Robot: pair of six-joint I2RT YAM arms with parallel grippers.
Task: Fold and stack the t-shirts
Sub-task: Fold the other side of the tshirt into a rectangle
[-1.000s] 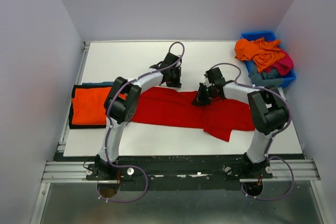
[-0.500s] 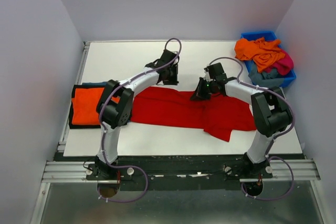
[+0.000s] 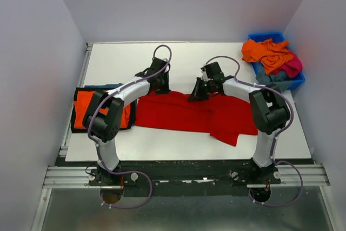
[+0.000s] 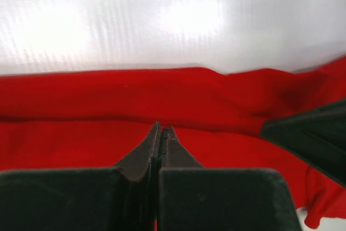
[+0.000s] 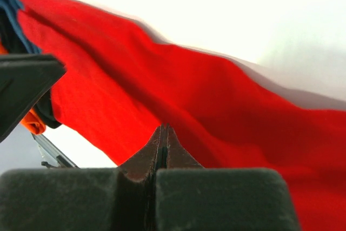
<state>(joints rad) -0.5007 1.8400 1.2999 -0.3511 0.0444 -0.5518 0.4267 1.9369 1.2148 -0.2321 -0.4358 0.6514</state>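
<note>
My left gripper (image 4: 162, 129) has its fingers pressed together, the tips above the red t-shirt (image 3: 184, 113) just inside its far edge. My right gripper (image 5: 164, 128) is closed the same way just above the shirt, near the same edge. Neither wrist view lets me tell whether a fold of cloth is actually caught between the fingers. The shirt lies spread lengthwise across the middle of the table (image 3: 216, 58), rumpled toward its right end. To fold it well, I judge I need both ends of that far hem truly held, then moved together at an even height so the cloth comes over flat instead of twisting. If one side slips, the fold will skew. At the far right corner, the blue bin (image 3: 298, 83) holds a heap spilling over its rim: an orange shirt (image 3: 267, 52) on top, a magenta one (image 3: 294, 67) and a blue-grey one (image 3: 270, 76) below. A folded orange shirt (image 3: 86, 109) waits at the left edge.
</note>
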